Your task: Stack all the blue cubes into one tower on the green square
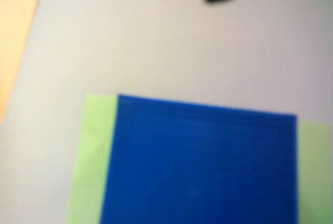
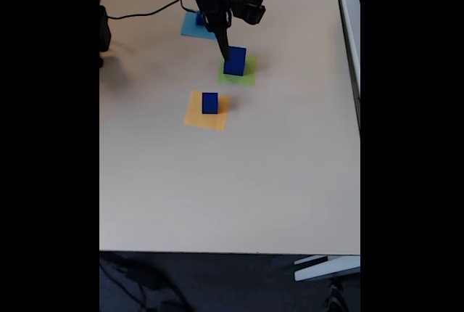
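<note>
Orange-yellow square (image 2: 206, 111): one, lowest in the fixed view; one smaller blue cube (image 2: 209, 102) upright on it.
Light-blue square (image 2: 197, 26): one, partly under the arm; a bit of blue shows on it.
Green square (image 2: 238, 72): one; largest blue cube (image 2: 235, 60) flat on it, edges slightly skewed to the paper in the wrist view.
Gripper (image 2: 225, 54): tip at the cube's upper left edge; jaws open.

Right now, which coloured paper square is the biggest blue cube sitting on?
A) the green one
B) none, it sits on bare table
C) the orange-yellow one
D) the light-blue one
A: in the fixed view the biggest blue cube stands on the green square, and the wrist view shows green paper bordering that cube on both sides, while a smaller cube occupies the orange-yellow square.
</note>
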